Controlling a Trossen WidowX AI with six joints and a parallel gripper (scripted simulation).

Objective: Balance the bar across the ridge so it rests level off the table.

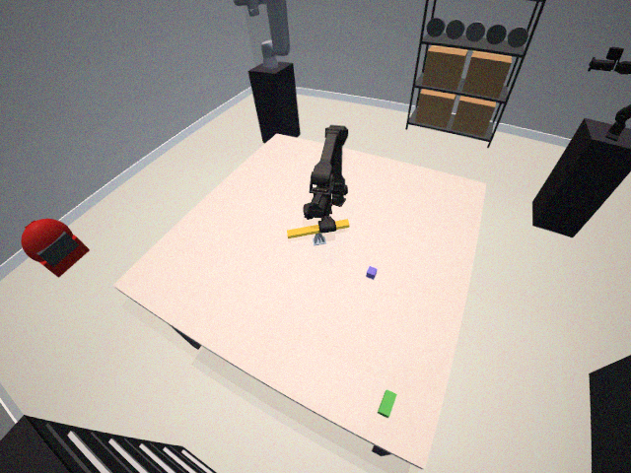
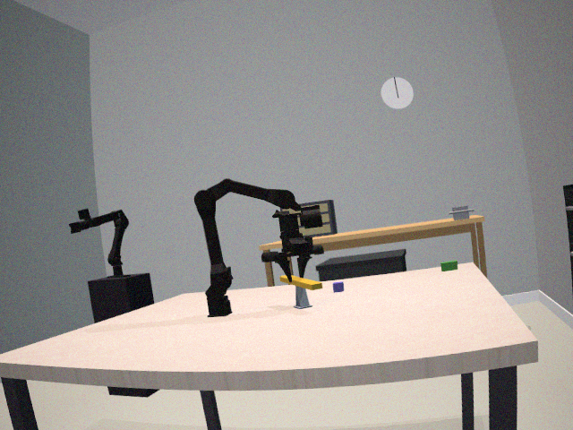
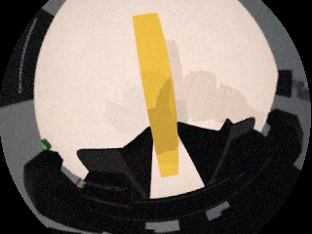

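The yellow bar (image 1: 317, 228) is clamped between the fingers (image 2: 285, 270) of the gripper (image 2: 294, 271), which points straight down from the black arm (image 2: 240, 190) over the table (image 1: 285, 305). The bar sits directly above the small grey ridge (image 2: 303, 298), a narrow upright wedge standing on the table; from the exterior view its underside appears to meet the ridge's top edge, though whether it presses on it or hangs just over it cannot be told. In the top view the bar's long axis runs left to right across the picture, its right end slightly farther from the camera, crossing the line of the arm at about a right angle, and the grip falls right of the bar's middle. In the exterior view the bar is nearly level, dipping slightly toward its right end, and neither end touches the table. In the wrist view the bar (image 3: 156, 92) runs lengthwise away from the camera, leaning a little to the left. A purple cube (image 1: 371, 272) lies well apart from the ridge, and a green block (image 1: 386, 403) rests near the table's edge.
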